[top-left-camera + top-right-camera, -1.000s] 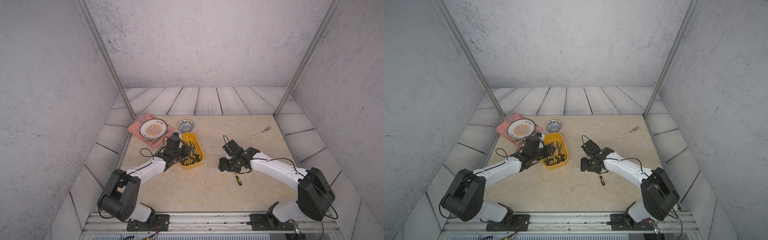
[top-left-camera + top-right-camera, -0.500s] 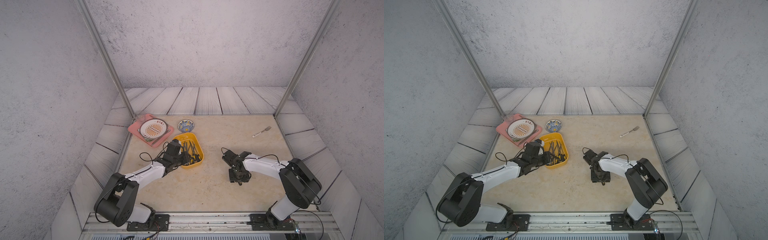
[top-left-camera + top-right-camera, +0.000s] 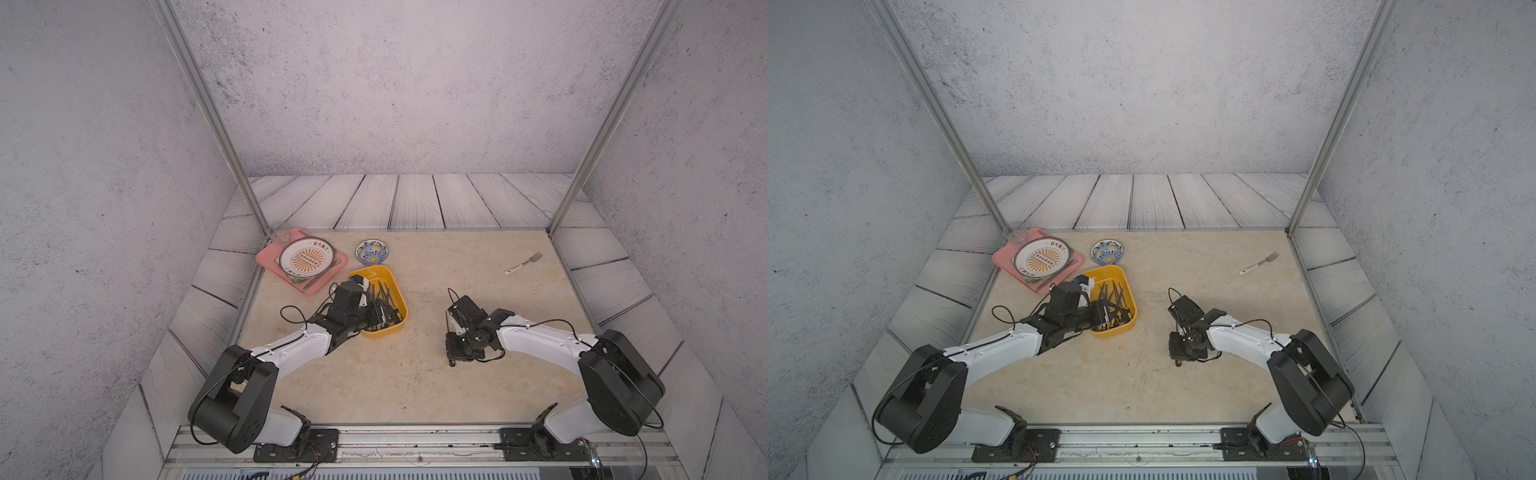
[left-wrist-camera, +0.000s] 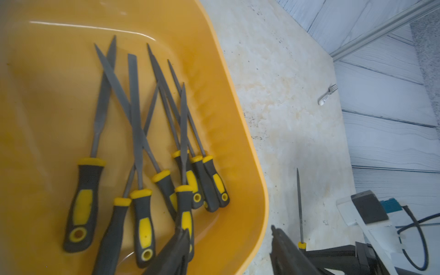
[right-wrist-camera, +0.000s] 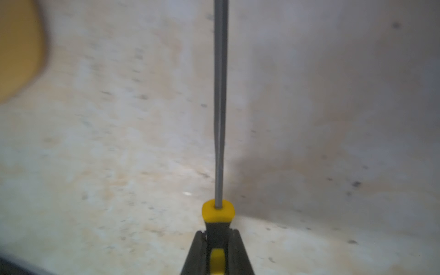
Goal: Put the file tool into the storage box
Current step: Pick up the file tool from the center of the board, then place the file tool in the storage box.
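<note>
I find the right gripper clamped on the black-and-yellow rubber handle of the slim grey steel file tool. It sits low over the beige stone tabletop, well apart from the plain yellow plastic storage box. Farther on, the left gripper stands with jaws parted astride that box's near wall, holding nothing I can make out. Recommendation: withdraw the left gripper first, then lift level, carry across, align the shaft with the black-and-yellow-handled steel files lying in the box, and release low.

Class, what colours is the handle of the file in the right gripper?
Black and yellow file handle, clearest in the right wrist view.
</note>
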